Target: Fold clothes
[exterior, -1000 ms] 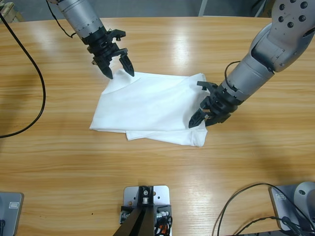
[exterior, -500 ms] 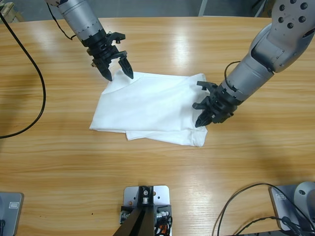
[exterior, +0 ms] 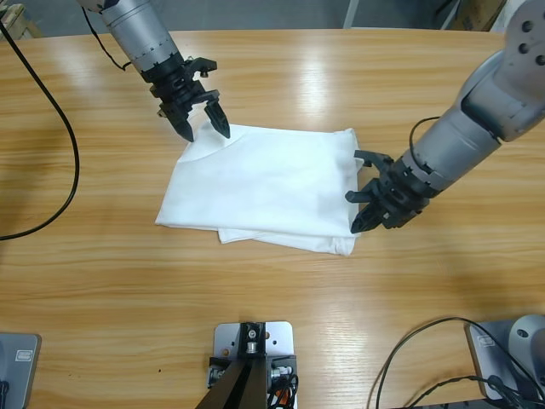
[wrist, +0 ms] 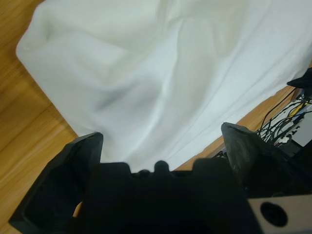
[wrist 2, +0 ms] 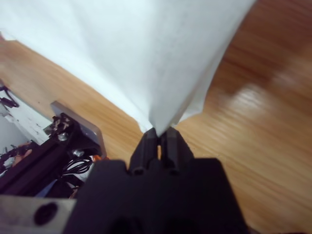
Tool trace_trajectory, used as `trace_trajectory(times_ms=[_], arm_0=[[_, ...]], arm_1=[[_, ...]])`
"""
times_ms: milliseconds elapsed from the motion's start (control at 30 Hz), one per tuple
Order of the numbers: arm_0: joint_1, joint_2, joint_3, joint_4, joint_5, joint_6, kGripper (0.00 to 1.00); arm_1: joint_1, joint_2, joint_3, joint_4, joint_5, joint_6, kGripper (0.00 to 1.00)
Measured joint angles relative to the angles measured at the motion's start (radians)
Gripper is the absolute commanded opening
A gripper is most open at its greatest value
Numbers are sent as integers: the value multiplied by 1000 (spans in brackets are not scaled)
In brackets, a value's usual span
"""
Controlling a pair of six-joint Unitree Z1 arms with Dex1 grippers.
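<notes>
t-shirt (exterior: 255, 192) on table (exterior: 358, 77), between grippers.

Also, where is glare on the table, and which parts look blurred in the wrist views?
High view: bright glare streaks on the table above the shirt, whose folds barely show. Left wrist view: the near left gripper is dark and soft. Right wrist view: the shirt at the right gripper is blurred, with a pale glare patch on the wood at right.

wooden table (exterior: 298, 281) | black cable (exterior: 60, 119) looping over its left end, another (exterior: 417, 349) lower right
</notes>
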Motion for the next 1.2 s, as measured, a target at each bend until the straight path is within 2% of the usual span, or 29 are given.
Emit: trace_trajectory(times_ms=[333, 367, 400, 433, 767, 1200], arm_0=[[0, -1, 6, 0, 0, 9, 950], [0, -2, 6, 0, 0, 9, 950], [-1, -5, 5, 0, 0, 11, 948], [-3, -9, -1, 0, 0, 16, 945], [-101, -64, -190, 0, -9, 72, 947], [-109, 32, -191, 0, -2, 2, 947]], arm_1=[[0, -22, 66, 0, 0, 11, 0], [0, -22, 69, 0, 0, 11, 262], [0, -22, 70, 0, 0, 12, 837], [0, -22, 70, 0, 1, 13, 990], [0, -22, 32, 3, 37, 14, 1000], [0, -22, 29, 20, 37, 13, 1000]])
